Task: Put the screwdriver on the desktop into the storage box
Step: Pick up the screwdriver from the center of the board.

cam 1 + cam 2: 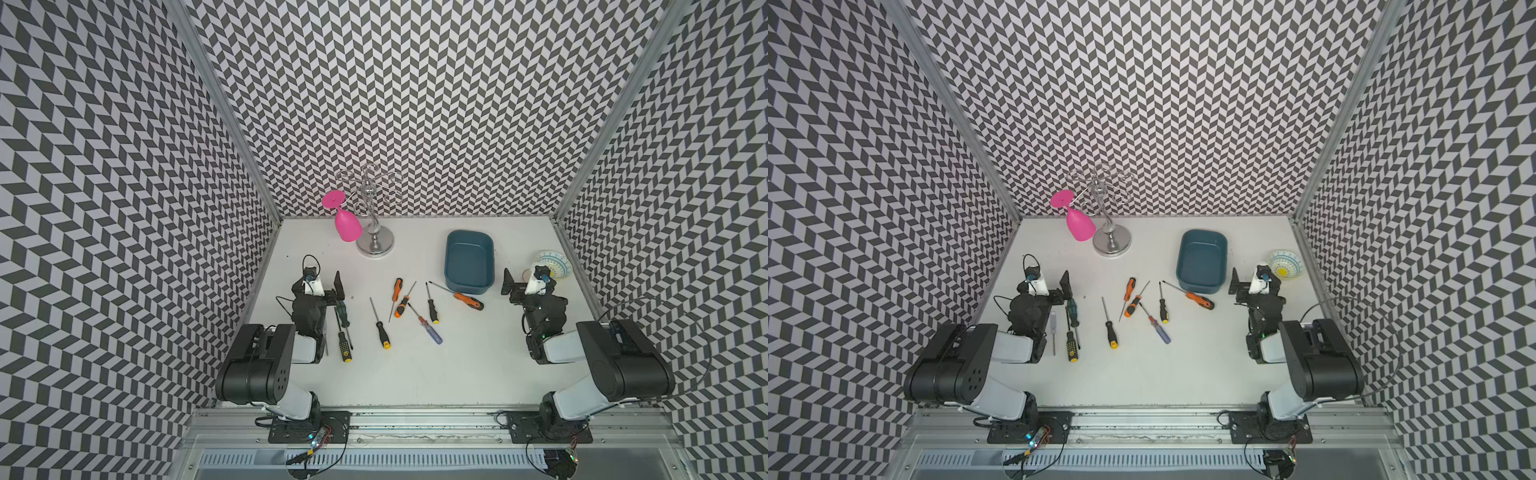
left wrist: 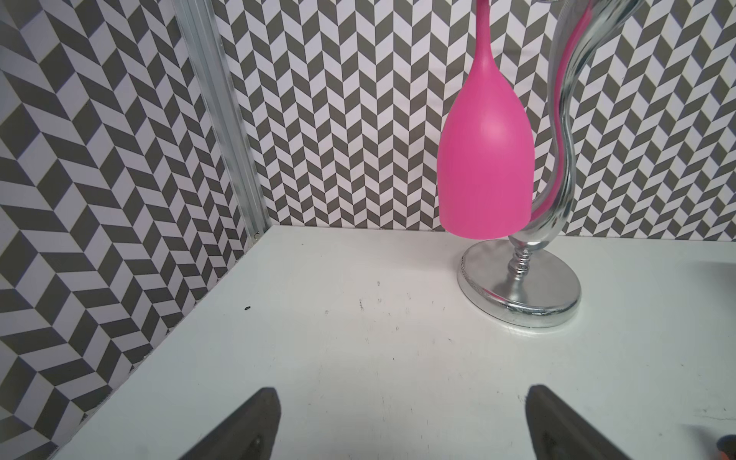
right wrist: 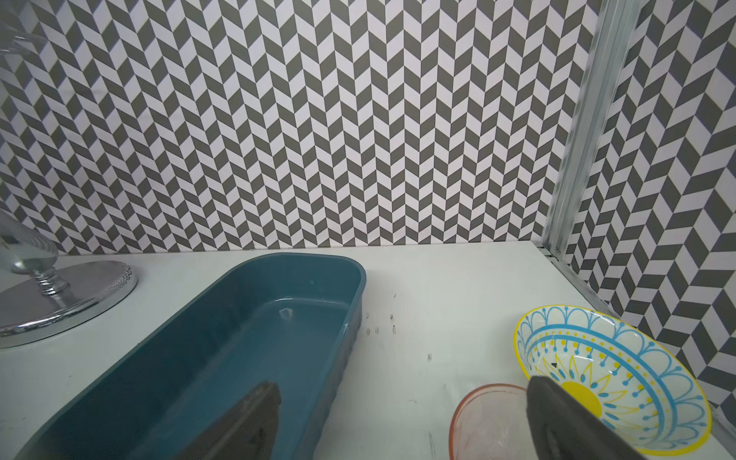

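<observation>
I see the white desktop (image 1: 415, 374) hemmed in by chevron walls (image 1: 415, 104) on three sides. An aluminium rail (image 1: 415, 419) runs along the bottom edge in both top views. The widest bare stretch lies across the lower middle, between the two arm bases.

The storage box (image 1: 468, 259) sits right of centre near the back wall, and it is empty. The screwdrivers (image 1: 382, 332) lie flat and scattered through the middle, well apart from every wall. The orange-handled screwdriver (image 1: 467, 300) is nearest the box, its tip just beside the box's lower left corner.

The left gripper (image 2: 402, 392) is spread wide and carries nothing; only bare table shows between its fingers (image 2: 255, 422). The right gripper (image 3: 402, 384) is just as wide and just as empty. From above it sits between the box and a patterned bowl (image 3: 557, 314) at the right edge. It does not touch the box, but I cannot tell whether it touches the bowl.

In a top view, a clear-handled screwdriver (image 1: 1053, 324) lies just beside the left arm. The left wrist view shows a pink glass (image 2: 486, 151) hanging upside down on a chrome rack (image 2: 517, 298) left of centre near the back wall. Only the right wrist view shows clearly a clear red-rimmed cup (image 3: 478, 392) close to the bowl; from above the arm largely covers it.
</observation>
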Controlling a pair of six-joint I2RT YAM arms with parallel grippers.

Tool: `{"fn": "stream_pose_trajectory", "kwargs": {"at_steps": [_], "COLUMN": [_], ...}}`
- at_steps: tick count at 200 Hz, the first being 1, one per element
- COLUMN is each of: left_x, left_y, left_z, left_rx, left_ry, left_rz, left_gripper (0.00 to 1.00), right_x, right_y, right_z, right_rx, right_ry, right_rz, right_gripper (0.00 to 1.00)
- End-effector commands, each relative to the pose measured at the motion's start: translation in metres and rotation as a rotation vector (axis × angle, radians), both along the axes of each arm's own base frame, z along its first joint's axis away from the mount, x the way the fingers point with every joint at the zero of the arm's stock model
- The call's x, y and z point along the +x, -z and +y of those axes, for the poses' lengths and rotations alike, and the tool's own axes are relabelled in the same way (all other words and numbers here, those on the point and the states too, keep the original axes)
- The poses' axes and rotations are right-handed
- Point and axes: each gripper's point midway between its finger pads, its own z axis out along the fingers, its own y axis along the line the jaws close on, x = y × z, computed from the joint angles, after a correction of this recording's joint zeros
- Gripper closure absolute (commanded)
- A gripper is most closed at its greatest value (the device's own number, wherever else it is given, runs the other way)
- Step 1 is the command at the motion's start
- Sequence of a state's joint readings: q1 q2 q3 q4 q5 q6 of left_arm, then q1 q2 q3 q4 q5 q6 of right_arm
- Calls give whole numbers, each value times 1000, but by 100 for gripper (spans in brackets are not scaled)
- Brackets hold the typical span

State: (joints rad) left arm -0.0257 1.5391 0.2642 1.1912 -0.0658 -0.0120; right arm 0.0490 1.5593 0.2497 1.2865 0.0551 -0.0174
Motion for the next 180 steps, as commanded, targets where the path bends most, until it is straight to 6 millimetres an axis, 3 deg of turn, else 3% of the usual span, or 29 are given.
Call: {"fn": "stream_pose_trajectory", "kwargs": {"at_steps": [1, 165, 180], "left_x": [4, 2, 16], "left_y": [-3, -4, -15], "left_z": [1, 1, 7], "left_rx": [10, 6, 4], "left_ry": [2, 6, -48], "left_rz": [-7, -12, 6], "left_gripper": [0, 0, 0], "right_x": [-1, -2, -2], "right_y": [-5, -8, -15], "right_z": [0, -1, -6], "right_rx": [2, 6, 16], "right_ry": [-3, 5, 33], "right_rz": [-29, -41, -37], "right_gripper": [1, 1, 1]}}
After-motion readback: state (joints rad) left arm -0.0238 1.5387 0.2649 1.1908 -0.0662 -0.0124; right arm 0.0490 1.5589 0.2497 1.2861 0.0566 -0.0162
